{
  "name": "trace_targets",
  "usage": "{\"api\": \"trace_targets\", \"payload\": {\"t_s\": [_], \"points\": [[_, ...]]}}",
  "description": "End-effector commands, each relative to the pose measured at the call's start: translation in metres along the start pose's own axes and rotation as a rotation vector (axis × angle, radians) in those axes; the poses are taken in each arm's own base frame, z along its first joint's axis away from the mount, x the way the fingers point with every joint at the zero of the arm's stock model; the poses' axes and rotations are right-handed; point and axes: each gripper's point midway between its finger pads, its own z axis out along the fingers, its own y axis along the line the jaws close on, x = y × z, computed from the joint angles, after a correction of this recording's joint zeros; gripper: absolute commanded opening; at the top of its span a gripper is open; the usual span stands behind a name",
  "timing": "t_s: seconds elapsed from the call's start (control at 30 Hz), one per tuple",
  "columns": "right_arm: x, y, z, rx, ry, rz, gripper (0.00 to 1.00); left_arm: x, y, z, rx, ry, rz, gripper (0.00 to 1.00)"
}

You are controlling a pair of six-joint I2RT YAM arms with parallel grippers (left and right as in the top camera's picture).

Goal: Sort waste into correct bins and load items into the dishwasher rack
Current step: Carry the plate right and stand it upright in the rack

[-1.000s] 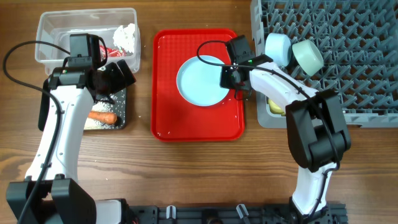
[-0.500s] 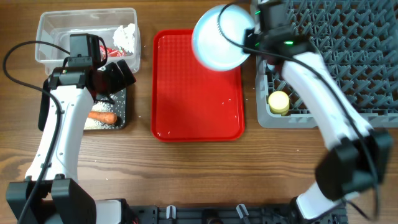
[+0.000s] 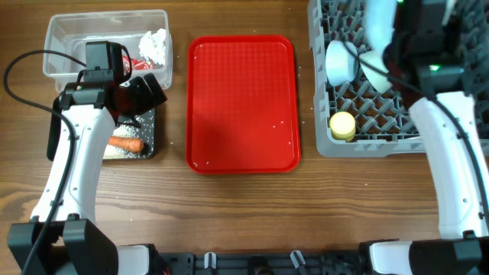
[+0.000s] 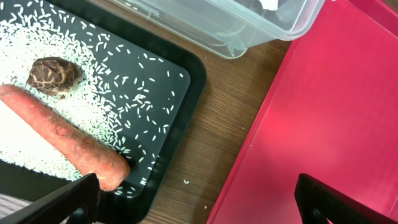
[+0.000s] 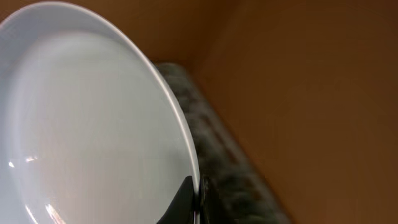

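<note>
My right gripper [image 5: 198, 194] is shut on the rim of the pale blue plate [image 5: 93, 124]. It holds the plate on edge over the far left part of the grey dishwasher rack [image 3: 428, 114]; overhead the plate [image 3: 379, 24] shows as a thin pale strip. In the rack lie a white bowl [image 3: 341, 61], a mint-green bowl [image 3: 372, 67] and a yellow cup [image 3: 342, 124]. My left gripper [image 4: 199, 208] is open and empty above the black tray [image 4: 168, 130], which holds a carrot [image 4: 62, 146], a brown lump [image 4: 55, 73] and rice [image 4: 134, 102]. No spoon is in view.
The clear tub [image 3: 69, 34] at the far left holds white tissue [image 3: 155, 42] and a red wrapper [image 3: 130, 65]. The red serving tray [image 3: 241, 103] lies between the bins and the rack. Stray rice grains [image 4: 185, 182] lie on the wood.
My right arm lifted the plate off the red tray, swung it right and turned it on edge over the rack. The left arm has not moved.
</note>
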Motion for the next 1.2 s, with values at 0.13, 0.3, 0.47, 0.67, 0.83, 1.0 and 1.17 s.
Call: {"api": "trace_targets", "payload": {"t_s": [0.13,0.3,0.47,0.67,0.83,1.0,1.17], "points": [[0.026,-0.055,0.056,0.138,0.115,-0.072,0.04,-0.004,-0.002,-0.005,0.014,-0.013,-0.015,1.0],[0.046,-0.055,0.086,0.082,0.171,-0.097,0.04,-0.004,-0.002,-0.005,0.014,-0.013,-0.015,1.0],[0.054,-0.051,0.1,0.075,0.194,-0.164,0.04,-0.004,-0.002,-0.005,0.014,-0.013,-0.015,1.0],[0.059,-0.042,0.123,0.085,0.196,-0.21,0.05,-0.004,-0.002,-0.005,0.014,-0.013,-0.015,1.0],[0.083,-0.025,0.147,0.067,0.255,-0.298,0.04,-0.004,-0.002,-0.005,0.014,-0.013,-0.015,1.0],[0.098,-0.005,0.158,0.008,0.284,-0.322,0.04,-0.004,-0.002,-0.005,0.014,-0.013,-0.015,1.0],[0.099,0.014,0.159,-0.09,0.263,-0.313,0.08,-0.004,-0.002,-0.005,0.014,-0.013,-0.015,1.0]]}}
